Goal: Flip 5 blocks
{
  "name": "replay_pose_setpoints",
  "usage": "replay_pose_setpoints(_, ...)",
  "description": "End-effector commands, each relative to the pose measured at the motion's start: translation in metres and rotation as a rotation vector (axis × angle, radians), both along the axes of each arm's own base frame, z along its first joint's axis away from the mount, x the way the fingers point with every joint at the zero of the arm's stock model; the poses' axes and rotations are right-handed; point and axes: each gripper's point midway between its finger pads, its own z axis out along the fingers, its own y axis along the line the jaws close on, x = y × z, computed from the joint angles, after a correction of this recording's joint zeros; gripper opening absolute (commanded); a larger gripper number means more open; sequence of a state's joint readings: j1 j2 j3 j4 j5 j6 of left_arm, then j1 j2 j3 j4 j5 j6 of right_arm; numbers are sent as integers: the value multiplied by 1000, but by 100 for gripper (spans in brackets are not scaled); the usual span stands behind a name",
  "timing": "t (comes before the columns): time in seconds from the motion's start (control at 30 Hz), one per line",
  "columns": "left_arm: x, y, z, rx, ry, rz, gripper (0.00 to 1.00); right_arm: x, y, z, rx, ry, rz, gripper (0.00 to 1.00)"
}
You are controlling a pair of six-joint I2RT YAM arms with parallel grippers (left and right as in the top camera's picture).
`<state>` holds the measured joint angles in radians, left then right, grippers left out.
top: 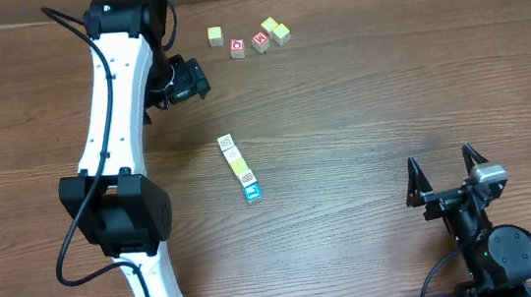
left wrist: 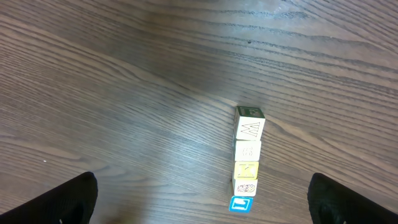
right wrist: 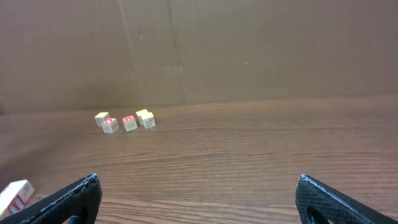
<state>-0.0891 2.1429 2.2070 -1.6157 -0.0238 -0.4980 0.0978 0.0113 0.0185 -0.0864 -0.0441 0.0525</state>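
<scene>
The blocks [top: 240, 168] lie touching in a short slanted row at the table's middle. In the left wrist view the row of blocks [left wrist: 247, 158] runs from a green-topped W cube [left wrist: 249, 120] through white and yellow cubes to a blue-faced cube [left wrist: 241, 204]. My left gripper [top: 193, 79] hangs open above the table, up and left of the row, and the left gripper [left wrist: 202, 190] has nothing between its fingers. My right gripper [top: 440, 160] stands open near the front right, far from the row; the right gripper [right wrist: 198, 182] is empty.
A second cluster of small cubes [top: 249, 37] sits near the back edge, two of them red-faced [top: 260, 40]. The same cluster [right wrist: 125, 120] shows in front of a brown cardboard wall [right wrist: 249, 50]. The white left arm [top: 119, 164] spans the left side.
</scene>
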Motion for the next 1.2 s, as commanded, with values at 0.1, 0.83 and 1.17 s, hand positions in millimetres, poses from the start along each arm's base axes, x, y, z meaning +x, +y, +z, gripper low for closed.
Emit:
replay_pose_setpoints(0.1,1,4,5,9,-15,-6,100,0,-1,-2,-52,-11,-1,100)
replay_pose_setpoints(0.83,1,11,5,9,-15,12,99,0,-1,-2,-52,-11,-1,100)
replay_pose_setpoints(1.17,-12,-30,49,-6,-130,-93,99,0,-1,-2,-52,-11,-1,100)
